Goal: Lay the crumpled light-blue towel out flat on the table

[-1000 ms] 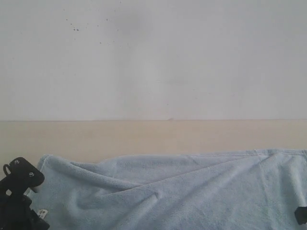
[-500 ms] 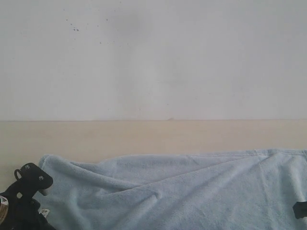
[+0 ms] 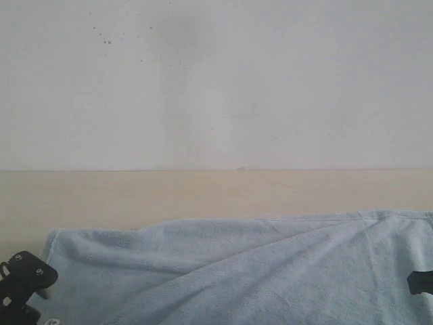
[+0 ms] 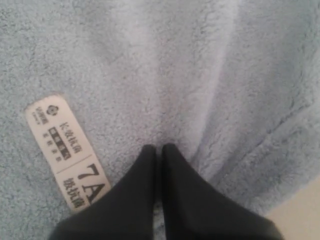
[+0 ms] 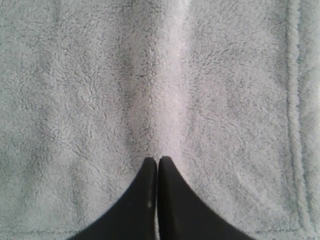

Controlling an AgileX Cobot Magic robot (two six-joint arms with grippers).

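The pale light-blue towel [image 3: 257, 271] lies across the near part of the beige table [image 3: 203, 193], with long shallow folds running across it. My left gripper [image 4: 156, 148] is shut on a raised ridge of the towel [image 4: 200, 75], right beside the white care tag [image 4: 67, 152]. A pinched ridge of the towel [image 5: 75, 100] also sits in my right gripper [image 5: 158, 160], which is shut near the stitched hem [image 5: 294, 125]. In the exterior view the left arm [image 3: 24, 281] is at the towel's left corner and the right arm [image 3: 421, 282] at the right edge.
A white wall [image 3: 216, 81] rises behind the table. A band of bare table runs between the towel's far edge and the wall. A patch of bare table [image 4: 300, 220] shows beside the towel's edge in the left wrist view.
The left arm has moved down and to the left in the exterior view, drawing the towel's left corner with it. The folds on the left look flatter. The right arm has barely shifted.
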